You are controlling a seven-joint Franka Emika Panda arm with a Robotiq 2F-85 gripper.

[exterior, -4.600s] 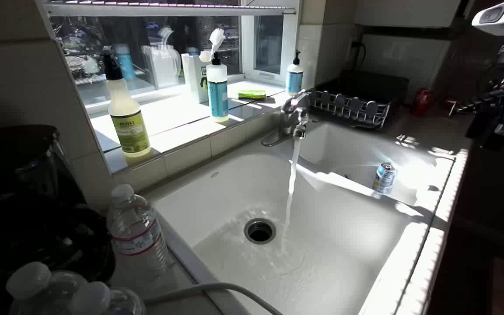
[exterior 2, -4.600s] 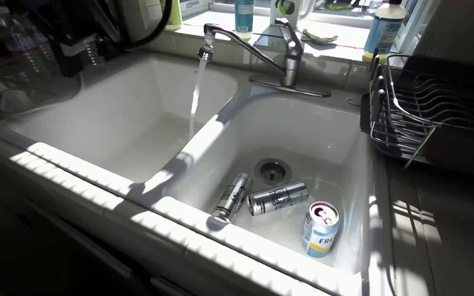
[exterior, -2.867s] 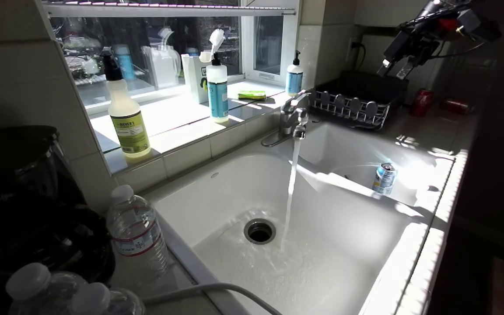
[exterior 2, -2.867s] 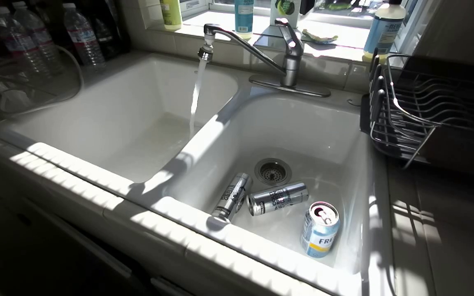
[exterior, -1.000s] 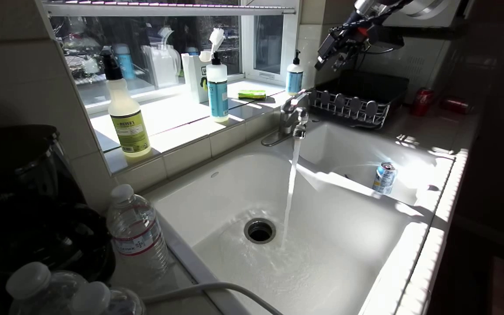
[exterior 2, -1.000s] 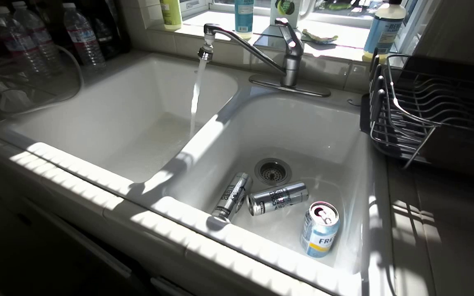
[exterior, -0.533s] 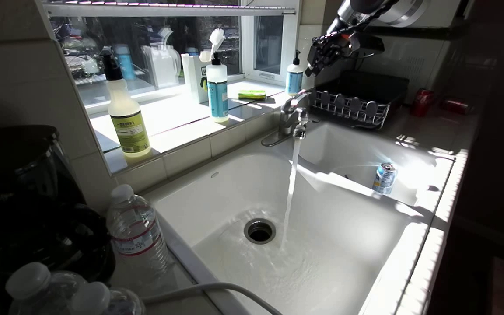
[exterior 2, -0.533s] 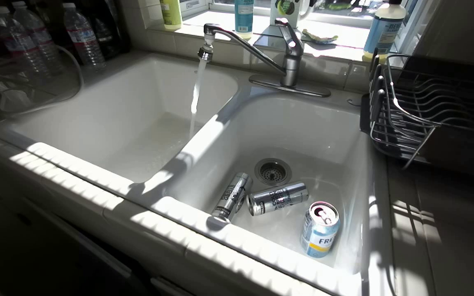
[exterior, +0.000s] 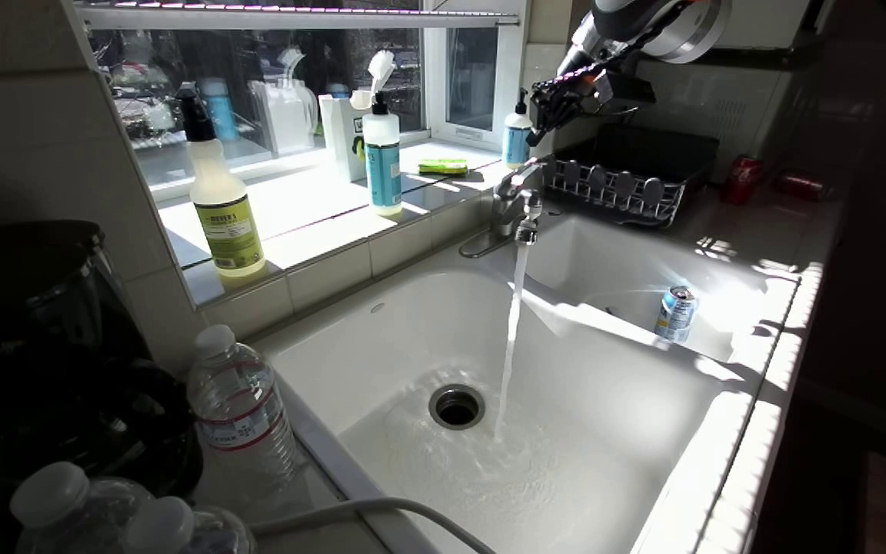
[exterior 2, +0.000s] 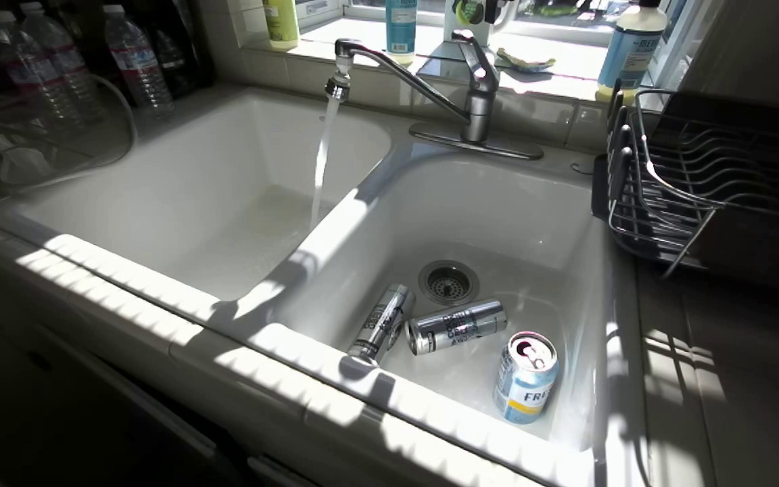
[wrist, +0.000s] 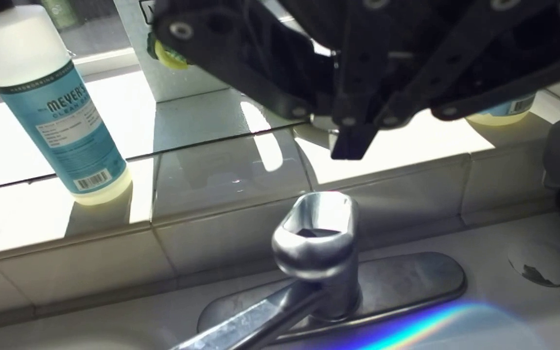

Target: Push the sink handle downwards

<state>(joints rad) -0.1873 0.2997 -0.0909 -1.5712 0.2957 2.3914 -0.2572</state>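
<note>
Behind the white sink [exterior 2: 356, 210], a sunny tiled windowsill [exterior: 312, 238] carries a green-labelled bottle [exterior: 228, 227] and a blue-labelled pump bottle [exterior: 383, 165], both containing pale liquid [exterior: 217, 173]. One basin [exterior: 643, 415] receives running water [exterior: 514, 308] from the spout [exterior 2: 403, 74]; in the other basin [exterior 2: 498, 196], two silver cans [exterior 2: 457, 328] lie on their sides near the drain [exterior 2: 449, 283], while a blue-and-white can [exterior 2: 527, 382] stands upright, its top opened. The sink handle [exterior 2: 477, 57], which is of shiny chrome, sits on top of the faucet body [exterior 2: 477, 115], at the back of the sink, and slants upward. Above it hangs the gripper [wrist: 353, 146]; in the wrist view its fingers are pressed together, and a gap shows between them and the handle
</note>
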